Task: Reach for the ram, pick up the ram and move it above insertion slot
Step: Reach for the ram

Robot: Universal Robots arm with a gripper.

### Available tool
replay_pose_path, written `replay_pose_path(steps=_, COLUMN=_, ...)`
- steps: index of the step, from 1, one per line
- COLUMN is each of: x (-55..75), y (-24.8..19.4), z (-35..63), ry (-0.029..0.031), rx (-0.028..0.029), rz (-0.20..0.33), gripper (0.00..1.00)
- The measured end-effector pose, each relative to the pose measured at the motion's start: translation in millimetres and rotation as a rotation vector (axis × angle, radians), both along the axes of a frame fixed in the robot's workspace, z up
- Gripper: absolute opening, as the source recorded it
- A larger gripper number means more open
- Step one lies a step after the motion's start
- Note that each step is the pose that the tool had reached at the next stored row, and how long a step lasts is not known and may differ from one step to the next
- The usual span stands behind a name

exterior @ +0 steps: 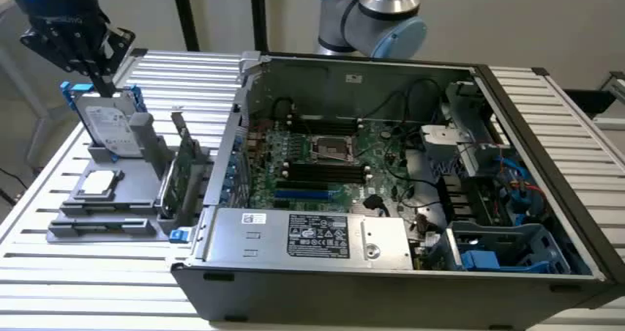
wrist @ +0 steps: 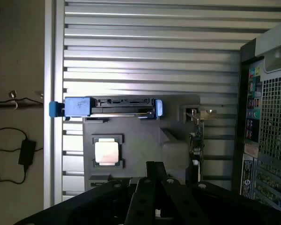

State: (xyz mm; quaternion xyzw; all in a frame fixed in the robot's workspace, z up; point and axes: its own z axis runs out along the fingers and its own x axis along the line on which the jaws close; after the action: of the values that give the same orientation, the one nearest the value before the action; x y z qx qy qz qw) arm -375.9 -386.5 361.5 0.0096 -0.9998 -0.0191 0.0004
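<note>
Hovers over grey plastic rack's (exterior: 132, 199) far edge, black metal pincer (exterior: 101, 88) shut, empty; green ram stick not grabbed.

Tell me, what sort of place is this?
Likely a robotics lab's computer-assembly bench: a robot arm, an open desktop computer case, and a hard drive standing in a gray parts holder.

I note the arm (exterior: 376, 12) cut off at the exterior view's edge. Wrist view crops the base of the gripper (wrist: 154, 165).

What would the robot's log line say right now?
tool shut | nothing gripped | over gray holder | hard drive upright in holder
</note>
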Motion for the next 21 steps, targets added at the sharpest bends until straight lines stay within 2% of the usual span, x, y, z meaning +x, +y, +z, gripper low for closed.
replay_pose_path(steps=16, x=-0.1, y=-0.5, z=0.2, ry=0.0003, rx=-0.0002, rz=0.0, gripper=0.11)
replay_pose_path(steps=18, x=0.0, y=-5.0, z=0.0, ry=0.0, rx=0.0, rz=0.0, gripper=0.11)
replay_pose_path(steps=21, x=-0.1, y=-18.0, z=0.0, ry=-0.0001, rx=0.0001, rz=0.0, gripper=0.11)
